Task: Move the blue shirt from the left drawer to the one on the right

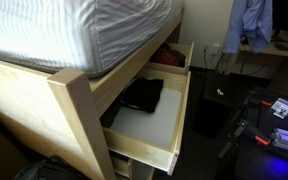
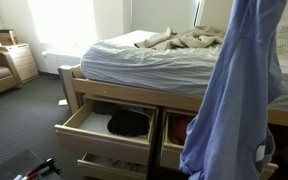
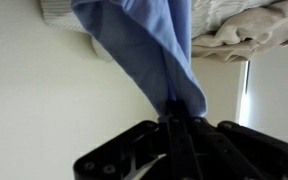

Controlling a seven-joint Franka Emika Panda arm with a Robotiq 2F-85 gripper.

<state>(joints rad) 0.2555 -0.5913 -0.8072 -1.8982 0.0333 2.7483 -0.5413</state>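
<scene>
Blue shirt [image 3: 144, 50] seemingly clamped; end effector [image 3: 174, 122] wrist-view only.

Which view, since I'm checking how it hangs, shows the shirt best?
An exterior view: the shirt hangs nearly full length. The wrist view shows only the part pinched in the tool. In an exterior view the shirt looks small, distant.

1. In an exterior view the blue shirt [image 2: 234, 90] is hanging in front of the bed, covering much of the right drawer [image 2: 172, 152].
2. A red item [image 2: 179, 128] is lying in that drawer; the free floor behind the cloth is hard to judge.
3. The left drawer [image 1: 144, 125] is showing a bare floor towards its front, while a black garment [image 1: 142, 95] is filling the back.
4. The bed rail [image 2: 114, 97] is overhanging both drawers' rear parts.
5. A lower drawer [image 2: 109, 160] is jutting out beneath.
</scene>
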